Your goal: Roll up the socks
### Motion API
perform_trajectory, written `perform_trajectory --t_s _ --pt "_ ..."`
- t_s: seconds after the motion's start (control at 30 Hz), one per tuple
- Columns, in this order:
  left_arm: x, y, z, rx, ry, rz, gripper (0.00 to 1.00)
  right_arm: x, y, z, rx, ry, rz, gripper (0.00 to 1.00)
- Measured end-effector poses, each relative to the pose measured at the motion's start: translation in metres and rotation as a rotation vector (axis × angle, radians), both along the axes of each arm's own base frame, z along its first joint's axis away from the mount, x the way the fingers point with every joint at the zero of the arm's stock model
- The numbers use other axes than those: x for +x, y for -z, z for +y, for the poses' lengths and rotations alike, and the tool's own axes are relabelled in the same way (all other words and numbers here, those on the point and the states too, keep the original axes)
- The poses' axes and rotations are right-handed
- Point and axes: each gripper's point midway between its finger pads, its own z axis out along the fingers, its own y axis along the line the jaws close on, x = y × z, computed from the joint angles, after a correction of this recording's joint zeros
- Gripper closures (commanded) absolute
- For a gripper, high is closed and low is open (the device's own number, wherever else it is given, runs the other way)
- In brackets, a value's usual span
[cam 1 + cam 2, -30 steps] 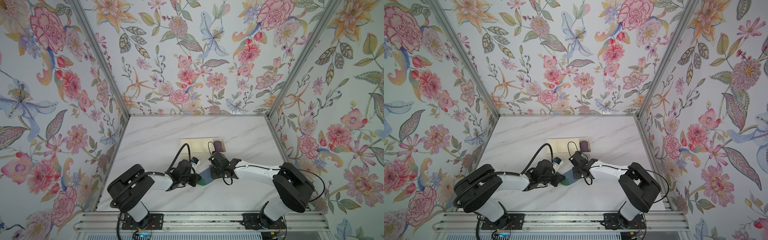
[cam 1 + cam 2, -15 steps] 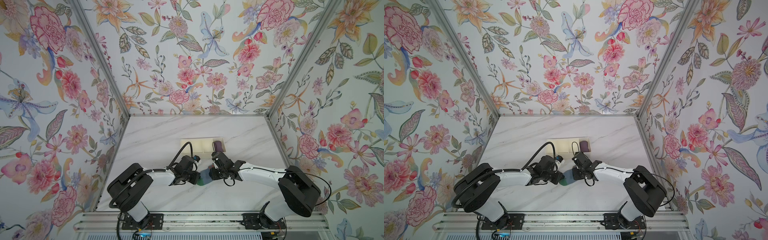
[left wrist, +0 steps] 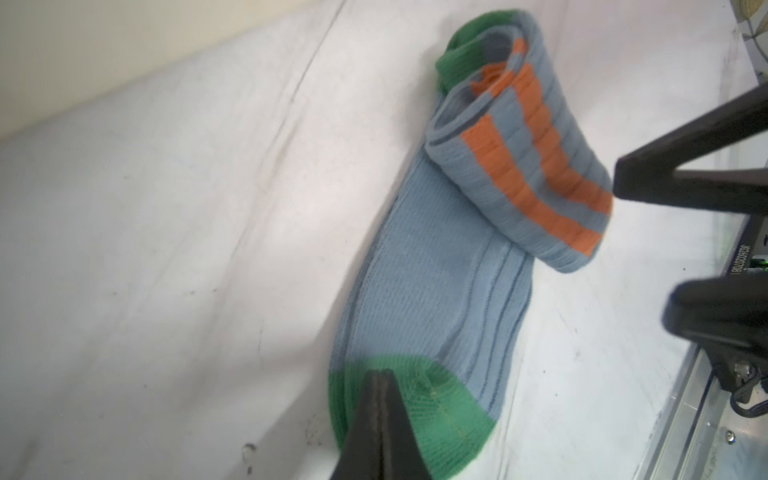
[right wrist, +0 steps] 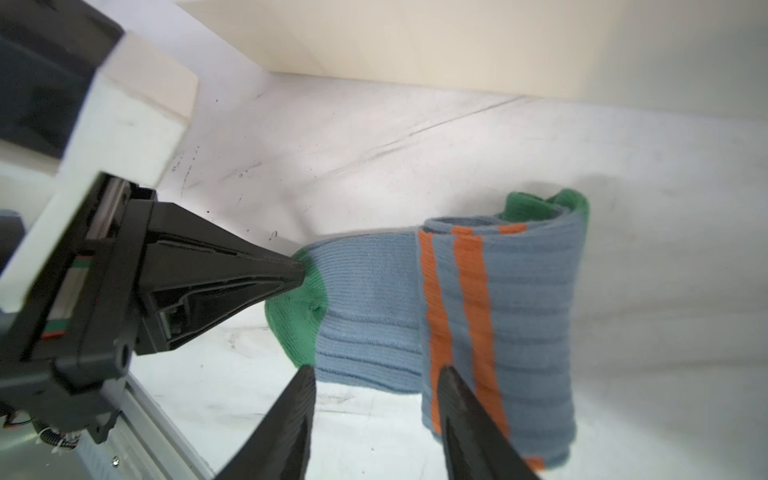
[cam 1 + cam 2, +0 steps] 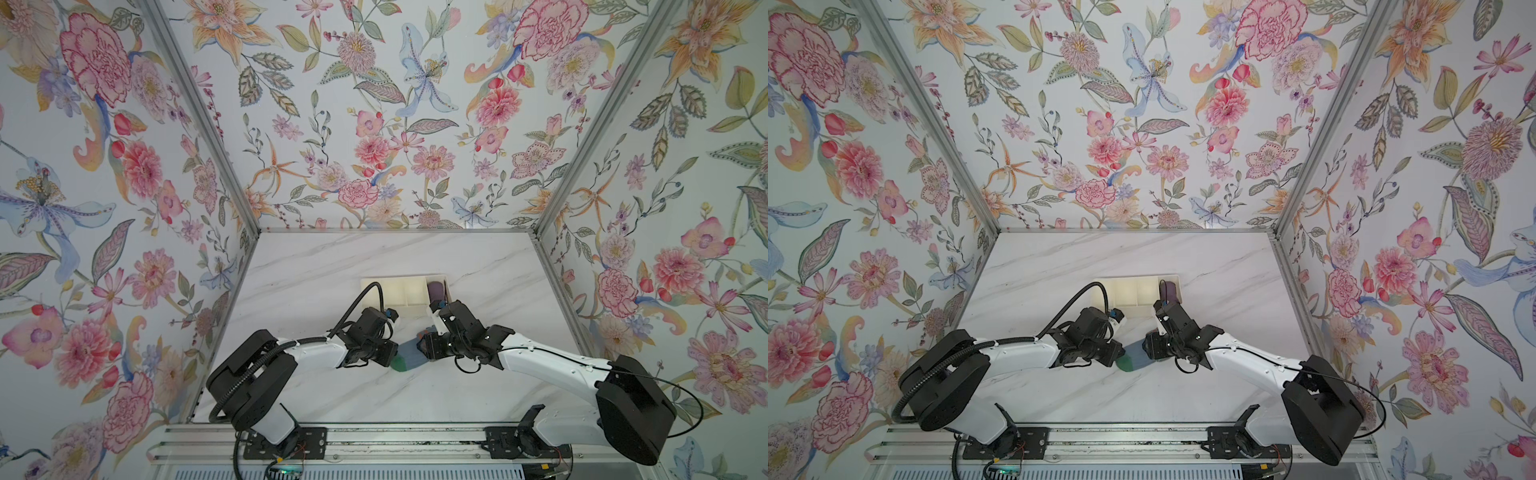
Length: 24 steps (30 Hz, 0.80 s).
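The socks (image 3: 436, 266) are blue-grey and ribbed, lying stacked and half rolled. One end is wound into a loose roll that shows two orange stripes, with a green patch peeping from the roll's end. The unrolled part lies flat on the white marble desk (image 5: 332, 270) and ends in a green toe.

Toward the far side of the desk sits a cream tray (image 5: 399, 286) with several compartments. Its rightmost compartment holds a purple bundle (image 5: 435, 289); the other compartments that show look bare.

In both top views the socks lie mid-desk, just nearer than the tray, between the two tools, toe to the left and roll to the right. Only the toe and a bit of blue show there.

The left tool (image 3: 376, 374) is clenched, its tips together on the green toe; whether cloth is nipped between them I cannot tell. The right tool (image 4: 376, 370) is released, jaws apart and holding nothing. It stands at the roll's edge, one finger (image 4: 461, 415) in front of the striped roll, the other over the flat part near the toe.
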Motion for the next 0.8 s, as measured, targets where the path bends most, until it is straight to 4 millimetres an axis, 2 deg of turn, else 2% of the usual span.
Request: perform_trajectory --t_s 0.23,0.37,0.47,0.53,0.63,0.8 --pt "0.017 -0.036 -0.018 -0.072 0.013 -0.074 1.00 0.015 -0.001 -0.035 0.018 0.109 -0.006 0.74" --pt "0.025 -0.054 -0.029 -0.117 0.024 -0.109 1.00 0.022 0.005 -0.049 0.031 0.157 0.020 0.79" --pt "0.030 -0.066 -0.044 -0.153 0.047 -0.134 1.00 0.023 0.003 -0.046 0.063 0.148 0.029 0.80" --pt "0.033 -0.067 -0.056 -0.169 0.065 -0.140 1.00 0.024 0.003 -0.043 0.086 0.137 0.036 0.81" --pt "0.028 -0.060 -0.073 -0.177 0.105 -0.123 1.00 0.024 0.005 -0.038 0.112 0.119 0.054 0.81" --pt "0.017 -0.041 -0.089 -0.169 0.156 -0.083 1.00 0.014 0.017 -0.035 0.129 0.091 0.104 0.81"
